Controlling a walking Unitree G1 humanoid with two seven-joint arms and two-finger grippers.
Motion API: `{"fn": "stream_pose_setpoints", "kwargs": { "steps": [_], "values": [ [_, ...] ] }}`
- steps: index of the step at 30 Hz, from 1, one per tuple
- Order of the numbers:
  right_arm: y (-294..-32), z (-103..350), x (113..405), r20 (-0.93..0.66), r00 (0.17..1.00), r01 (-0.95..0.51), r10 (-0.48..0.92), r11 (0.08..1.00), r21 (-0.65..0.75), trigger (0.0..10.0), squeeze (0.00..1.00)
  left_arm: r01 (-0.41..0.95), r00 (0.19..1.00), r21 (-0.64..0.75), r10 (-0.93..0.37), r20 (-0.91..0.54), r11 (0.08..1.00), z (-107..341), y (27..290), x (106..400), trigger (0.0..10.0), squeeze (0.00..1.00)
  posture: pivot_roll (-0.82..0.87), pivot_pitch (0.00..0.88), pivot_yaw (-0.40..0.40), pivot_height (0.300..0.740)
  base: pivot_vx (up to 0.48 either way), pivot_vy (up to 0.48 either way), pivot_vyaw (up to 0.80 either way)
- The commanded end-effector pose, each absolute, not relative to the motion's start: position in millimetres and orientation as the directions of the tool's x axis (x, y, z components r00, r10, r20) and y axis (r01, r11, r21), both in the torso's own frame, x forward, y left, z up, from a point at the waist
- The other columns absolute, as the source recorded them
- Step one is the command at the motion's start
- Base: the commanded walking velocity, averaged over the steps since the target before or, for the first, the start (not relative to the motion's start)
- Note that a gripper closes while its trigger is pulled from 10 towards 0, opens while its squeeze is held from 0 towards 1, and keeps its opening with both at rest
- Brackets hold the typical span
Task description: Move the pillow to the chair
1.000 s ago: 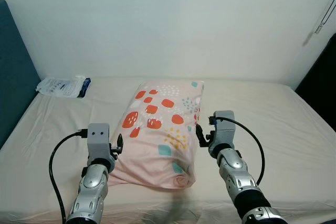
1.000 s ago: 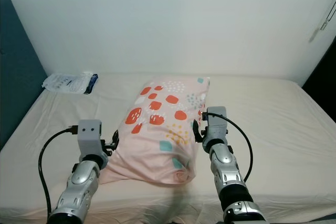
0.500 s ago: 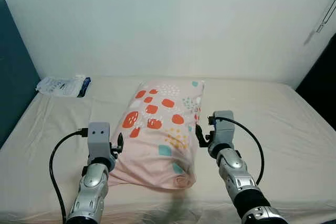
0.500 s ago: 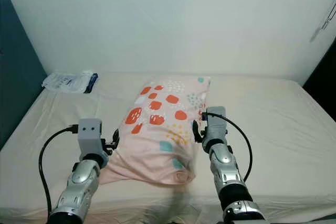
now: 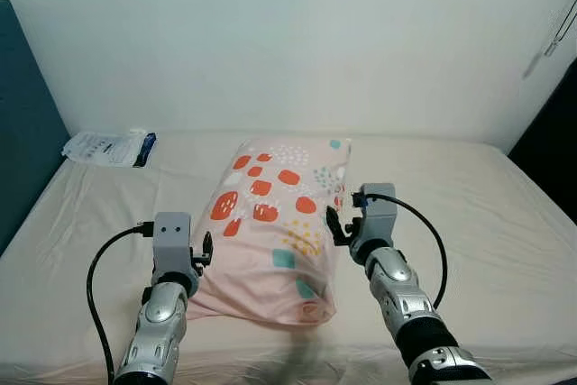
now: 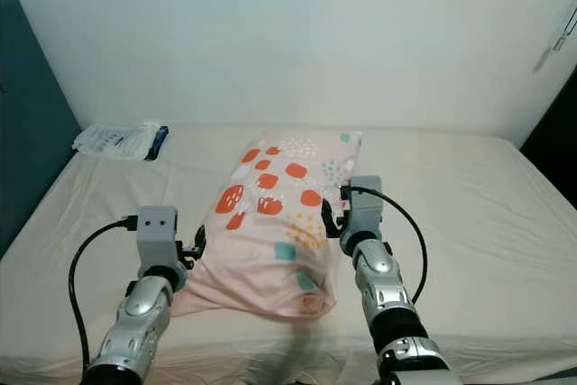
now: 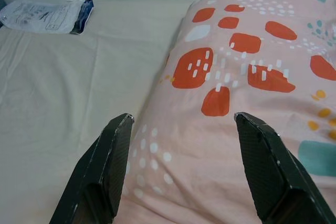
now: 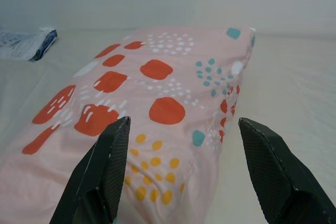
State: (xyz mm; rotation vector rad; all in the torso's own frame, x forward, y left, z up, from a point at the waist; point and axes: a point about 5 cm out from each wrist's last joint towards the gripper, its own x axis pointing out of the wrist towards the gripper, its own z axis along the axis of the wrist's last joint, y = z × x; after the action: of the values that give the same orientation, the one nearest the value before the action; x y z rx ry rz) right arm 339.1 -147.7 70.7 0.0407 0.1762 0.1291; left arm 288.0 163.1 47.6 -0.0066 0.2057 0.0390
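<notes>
Pink patterned pillow lying on bed, flanked by left end effector and right end effector, both spread wide, grasping nothing. White packet well beyond left end effector. Pillow's near left corner partly hidden behind left arm.

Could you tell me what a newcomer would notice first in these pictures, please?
The pink patterned pillow lies lengthwise in the middle of the beige bed. The left end effector and right end effector flank its near end, both open. A white packet sits in the far left corner.
</notes>
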Motion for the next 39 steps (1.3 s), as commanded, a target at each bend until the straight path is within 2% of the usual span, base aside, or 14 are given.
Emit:
{"fn": "stream_pose_setpoints", "kwargs": {
  "steps": [1, 11, 16, 19, 24, 31, 34, 39],
  "values": [
    [-149.5, 68.2, 338.9, -0.188, 0.974, -0.117, 0.123, 0.992, 0.041, 10.0, 0.00, -0.031, 0.970, 0.012, 0.033, -0.241, 0.999, 42.4, 161.2, 287.1, 10.0, 0.00, 0.05, 0.000, -0.060, 0.699, 0.000, 0.000, 0.00],
    [-148.1, 69.1, 340.5, -0.191, 0.973, -0.124, 0.128, 0.992, 0.031, 10.0, 0.00, -0.037, 0.952, 0.017, 0.040, -0.304, 0.999, 33.0, 164.3, 282.1, 10.0, 0.00, 0.05, 0.000, -0.055, 0.699, 0.000, 0.000, 0.00],
    [-148.2, 70.6, 340.6, -0.173, 0.977, -0.113, 0.121, 0.992, 0.051, 10.0, 0.00, -0.025, 0.950, 0.004, 0.025, -0.310, 1.000, 32.6, 163.9, 281.8, 10.0, 0.00, 0.05, 0.000, -0.053, 0.684, 0.000, 0.000, 0.00],
    [-150.9, 72.5, 341.7, -0.163, 0.982, -0.088, 0.094, 0.995, 0.043, 10.0, 0.00, 0.003, 0.921, -0.146, -0.059, -0.385, 0.989, 25.3, 154.5, 279.2, 10.0, 0.00, 0.05, 0.000, -0.050, 0.684, 0.000, 0.000, 0.00],
    [-150.5, 72.2, 341.6, -0.164, 0.981, -0.098, 0.106, 0.994, 0.056, 10.0, 0.00, 0.037, 0.865, -0.275, -0.169, -0.473, 0.961, 14.0, 142.5, 270.6, 10.0, 0.00, 0.05, 0.000, -0.051, 0.684, 0.000, 0.000, 0.00],
    [-148.2, 70.2, 338.7, -0.160, 0.979, -0.120, 0.130, 0.990, 0.070, 10.0, 0.00, 0.032, 0.874, -0.224, -0.136, -0.467, 0.974, 12.3, 147.5, 269.1, 10.0, 0.00, 0.05, 0.000, -0.053, 0.669, 0.000, 0.000, 0.00],
    [-145.7, 64.6, 335.2, -0.186, 0.972, -0.134, 0.142, 0.989, 0.054, 10.0, 0.00, 0.065, 0.899, -0.105, -0.104, -0.426, 0.992, 17.5, 152.6, 271.8, 10.0, 0.00, 0.05, 0.000, -0.054, 0.669, 0.000, 0.000, 0.00],
    [-144.1, 62.9, 334.1, -0.195, 0.969, -0.146, 0.154, 0.988, 0.057, 10.0, 0.00, 0.070, 0.901, -0.102, -0.107, -0.421, 0.992, 18.5, 151.9, 272.4, 10.0, 0.00, 0.05, 0.000, -0.053, 0.669, 0.000, 0.000, 0.00]
  ]
}}
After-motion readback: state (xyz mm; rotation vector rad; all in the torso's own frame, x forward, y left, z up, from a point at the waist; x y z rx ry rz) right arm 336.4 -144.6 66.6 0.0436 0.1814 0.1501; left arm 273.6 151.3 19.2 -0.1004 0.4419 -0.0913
